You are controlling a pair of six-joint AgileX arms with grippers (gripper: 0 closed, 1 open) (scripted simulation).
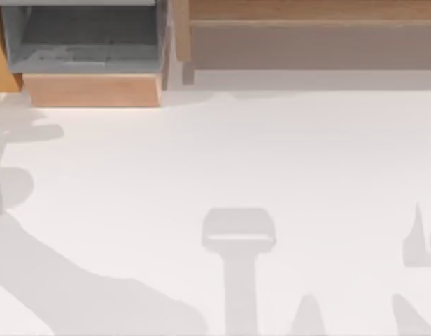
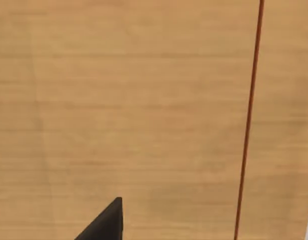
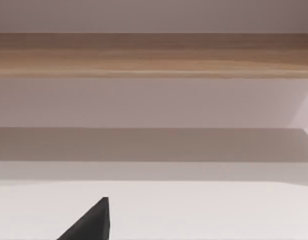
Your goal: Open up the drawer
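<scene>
While the drawer point(image 1: 89, 59) stands pulled out, left pincer point(image 2: 106, 225) close against wood.

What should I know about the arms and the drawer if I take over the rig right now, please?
Left gripper: a dark fingertip shows in its wrist view, close against a wooden panel; finger state not visible.
Right gripper: a fingertip over the white table, facing the wooden shelf.
Drawer: at the top view's upper left, pulled out, grey inside exposed, wooden front toward the table.
Done: the drawer looks open.
Left: confirm it is out far enough, then park the arms.
</scene>
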